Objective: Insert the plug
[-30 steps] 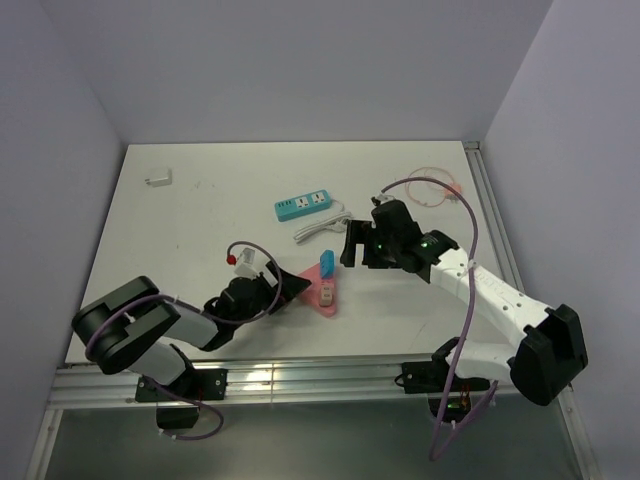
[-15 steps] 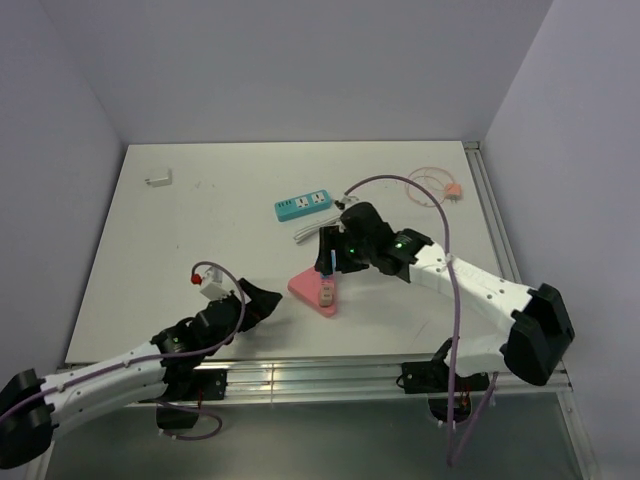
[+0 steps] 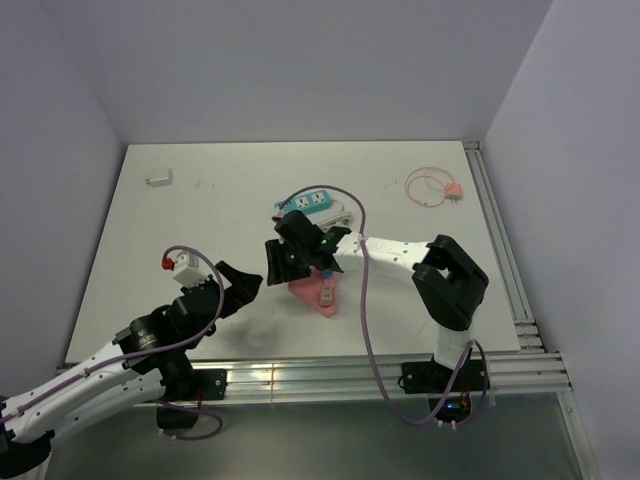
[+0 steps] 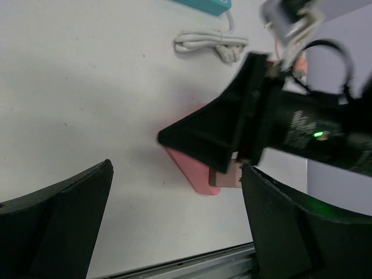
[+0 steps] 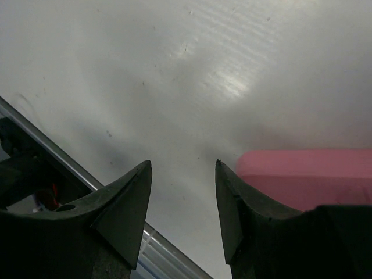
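You are reaching for the left edge of the pink pad; your right gripper is hanging half open and empty just beside the pad, your left gripper is hanging wide open and empty near it, and next you are needing to close your right gripper and move the pad to the right.

Top view overhead, looking down; wrist views close, low, sharing pink block.

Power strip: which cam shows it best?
Top external. The teal power strip shows most of its top face there, sockets included, at mid-table. Left wrist catches only a teal corner at the top edge, above the bundled white cord. Right wrist shows none of it.
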Tool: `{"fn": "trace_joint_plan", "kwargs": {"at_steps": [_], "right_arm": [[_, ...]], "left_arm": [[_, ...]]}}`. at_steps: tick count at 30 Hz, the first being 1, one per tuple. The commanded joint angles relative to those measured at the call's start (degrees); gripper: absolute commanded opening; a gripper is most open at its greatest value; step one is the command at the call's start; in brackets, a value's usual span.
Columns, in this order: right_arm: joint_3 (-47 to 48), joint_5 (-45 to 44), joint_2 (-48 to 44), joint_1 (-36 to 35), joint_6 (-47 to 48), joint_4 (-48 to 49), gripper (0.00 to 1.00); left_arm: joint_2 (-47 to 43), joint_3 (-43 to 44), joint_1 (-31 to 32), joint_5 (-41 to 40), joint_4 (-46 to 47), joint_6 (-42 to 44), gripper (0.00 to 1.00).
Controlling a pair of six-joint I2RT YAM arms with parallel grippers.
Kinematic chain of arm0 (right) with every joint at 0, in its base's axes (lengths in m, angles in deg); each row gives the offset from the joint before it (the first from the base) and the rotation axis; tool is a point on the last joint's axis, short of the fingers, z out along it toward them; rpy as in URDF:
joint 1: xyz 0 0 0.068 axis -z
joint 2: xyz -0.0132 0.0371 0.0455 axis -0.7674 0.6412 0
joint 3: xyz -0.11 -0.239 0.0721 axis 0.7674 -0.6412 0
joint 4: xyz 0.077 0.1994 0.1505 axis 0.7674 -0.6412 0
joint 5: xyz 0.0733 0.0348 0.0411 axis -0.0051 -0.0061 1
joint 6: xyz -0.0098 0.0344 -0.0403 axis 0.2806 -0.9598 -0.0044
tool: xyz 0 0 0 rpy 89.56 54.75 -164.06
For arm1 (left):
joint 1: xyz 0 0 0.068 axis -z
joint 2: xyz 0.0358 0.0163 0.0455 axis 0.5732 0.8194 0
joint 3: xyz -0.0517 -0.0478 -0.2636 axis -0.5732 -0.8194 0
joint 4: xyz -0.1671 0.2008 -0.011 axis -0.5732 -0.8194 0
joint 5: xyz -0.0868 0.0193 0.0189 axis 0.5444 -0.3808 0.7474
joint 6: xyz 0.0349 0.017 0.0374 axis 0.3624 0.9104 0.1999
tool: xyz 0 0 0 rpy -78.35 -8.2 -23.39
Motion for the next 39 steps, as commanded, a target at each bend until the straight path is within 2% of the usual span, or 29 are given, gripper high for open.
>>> {"fn": "trace_joint_plan", "kwargs": {"at_steps": [1,5,11,14,20,26,29,32,33,35,39], "right_arm": [[3.0,1.2,2.5,-1.5,-1.8,1.6,0.55],[1.8,-2.3,3.7,-1.8,-2.9,0.2,0.54],[-2.3,-10.0,2.4,-1.1,-4.6,-2.9,0.54],[-7.4,-12.8,0.0,1.2,-6.1,-1.6,0.54],[-20.0,-13.8,-7.6,7.3,-6.7,2.4,0.52],[-23.5,-13.3,-13.5,9.4,-2.0,3.6,0.54],[-23.3,-14.4,-14.5,9.7,-1.6,2.6,0.55],[-22.8,-13.7,-15.4,10.1,-0.1,2.7,0.56],[-22.7,-12.9,-16.7,10.1,0.5,3.1,0.56],[-22.0,-11.2,-18.6,10.1,2.1,4.0,0.56],[-17.5,-10.4,-25.0,10.7,4.2,2.8,0.69]], "left_arm": [[0.0,4.0,0.2,-3.0,-4.2,3.3,0.97],[0.1,5.2,0.2,-4.0,-3.8,3.9,0.97],[6.7,9.1,0.2,-5.7,-6.4,1.9,0.99],[10.4,10.8,0.2,-5.8,-5.4,2.9,1.00],[14.3,11.7,0.2,-4.5,-2.3,5.2,0.99],[23.4,14.4,-1.0,-3.2,1.2,9.6,1.00],[29.0,17.8,-4.2,0.1,3.6,14.1,1.00],[34.7,21.3,-11.3,6.7,6.6,18.5,0.99],[36.3,23.6,-15.2,7.8,6.7,19.3,0.99],[41.1,27.7,-18.5,9.6,7.7,21.9,1.00],[50.2,35.6,-24.0,11.4,8.4,25.4,1.00]]}}
